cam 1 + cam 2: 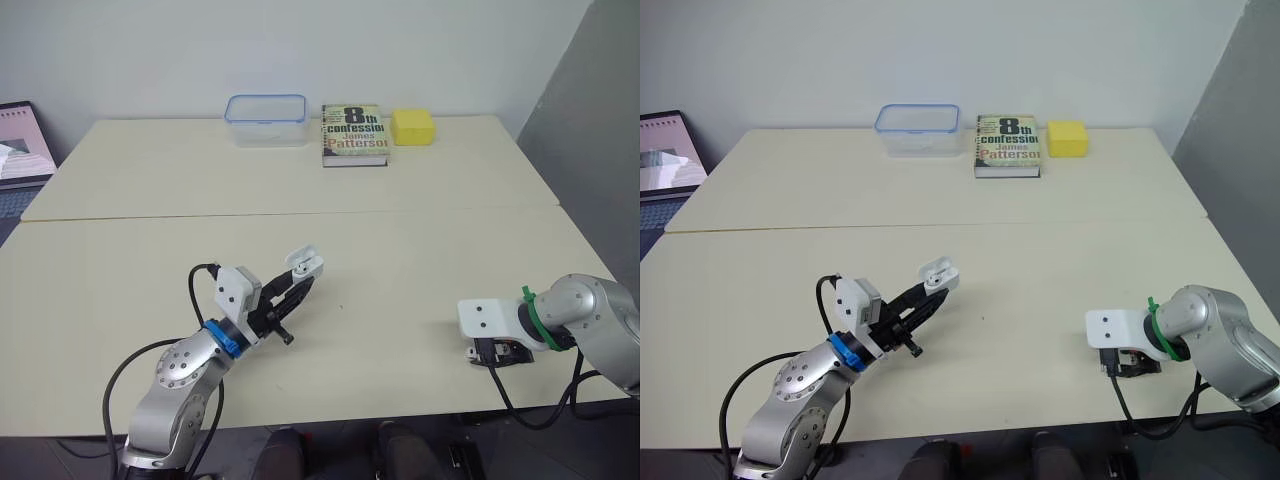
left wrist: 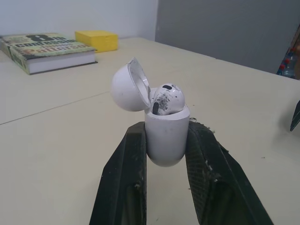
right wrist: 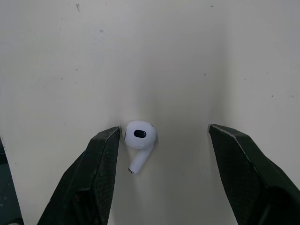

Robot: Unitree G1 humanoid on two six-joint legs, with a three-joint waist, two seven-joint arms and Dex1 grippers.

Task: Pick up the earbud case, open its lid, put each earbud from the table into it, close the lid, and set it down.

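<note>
Left jaws clenched on the earbud case [image 2: 164, 140], lid [image 2: 125, 86] flipped open, one earbud [image 2: 168, 98] seated inside, up off the worktop [image 1: 400, 260]. Right jaws spread wide, straddling the second earbud [image 3: 139, 135] lying there, touching one finger.

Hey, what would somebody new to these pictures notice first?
The white earbud case, its lid flipped open with one earbud seated inside, gripped by the left tool near the middle of the table. Then the second earbud, lying on the table at front right between the fingers of the open right tool.
</note>
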